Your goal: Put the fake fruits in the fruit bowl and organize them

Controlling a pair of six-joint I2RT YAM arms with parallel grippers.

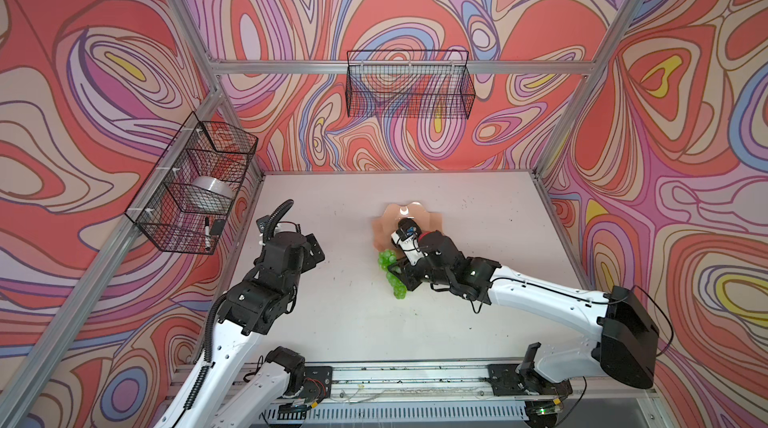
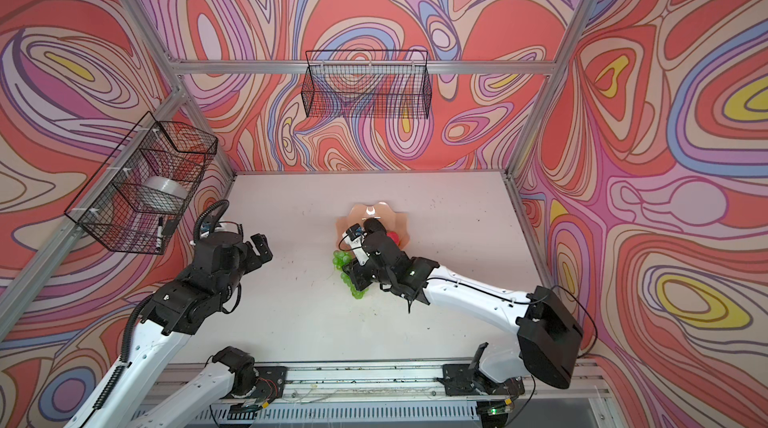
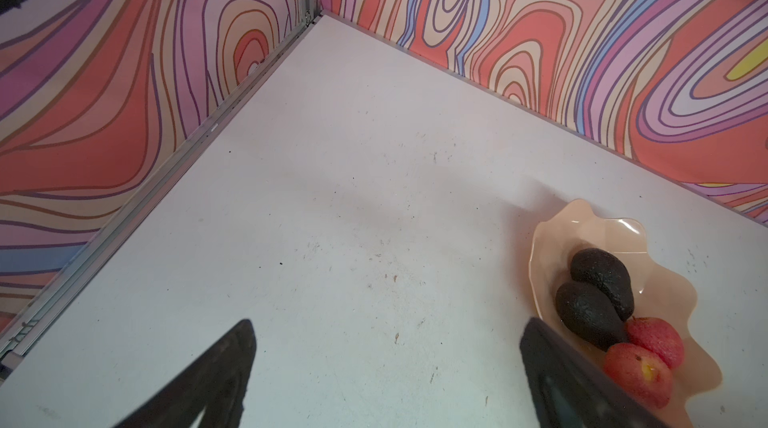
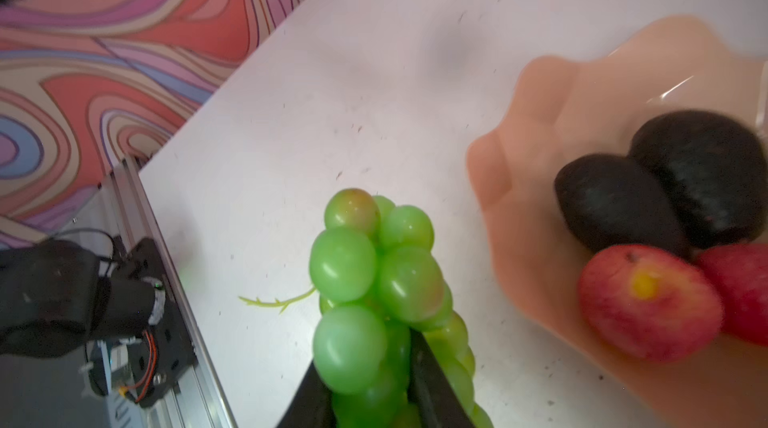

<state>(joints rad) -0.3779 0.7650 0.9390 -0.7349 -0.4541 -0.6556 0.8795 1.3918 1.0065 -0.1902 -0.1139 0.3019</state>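
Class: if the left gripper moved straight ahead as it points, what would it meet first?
The left gripper would likely meet bare table first; the fruit bowl lies aside.

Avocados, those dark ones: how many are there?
2. Both avocados lie touching each other in the pink bowl, next to the red apples. I see no others.

I see glossy peach-pink scalloped bowl (image 3: 548,238), pebbly matt blackish avocados (image 3: 602,276), shiny smooth green grapes (image 4: 345,263), scuffed matt white counter (image 3: 332,197).
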